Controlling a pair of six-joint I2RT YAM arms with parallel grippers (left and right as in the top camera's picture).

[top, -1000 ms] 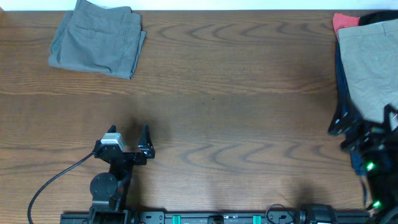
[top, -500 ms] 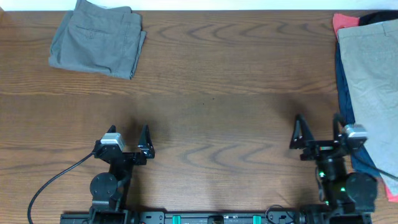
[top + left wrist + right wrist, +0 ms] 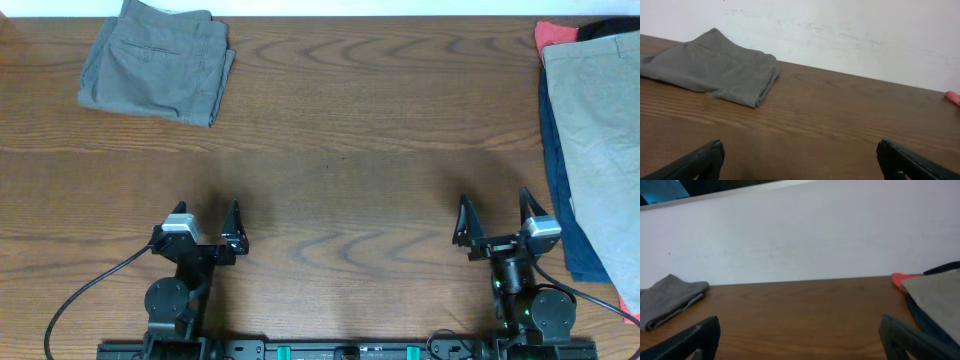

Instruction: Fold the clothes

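The grey shorts (image 3: 155, 64) lie folded at the table's far left corner; they also show in the left wrist view (image 3: 710, 65) and the right wrist view (image 3: 670, 300). A pile of garments lies at the right edge: beige shorts (image 3: 600, 130) on top, navy cloth (image 3: 565, 200) and red cloth (image 3: 553, 36) under them. The beige top also shows in the right wrist view (image 3: 937, 297). My left gripper (image 3: 207, 215) is open and empty near the front left. My right gripper (image 3: 494, 212) is open and empty near the front right, just left of the pile.
The brown wooden table (image 3: 350, 130) spans the view. A black cable (image 3: 80, 300) runs from the left gripper's camera. A white wall (image 3: 800, 235) stands behind the table's far edge.
My right arm has swung from over the garment pile at the right edge leftwards to the front right, with its gripper open and empty. The left arm has not moved.
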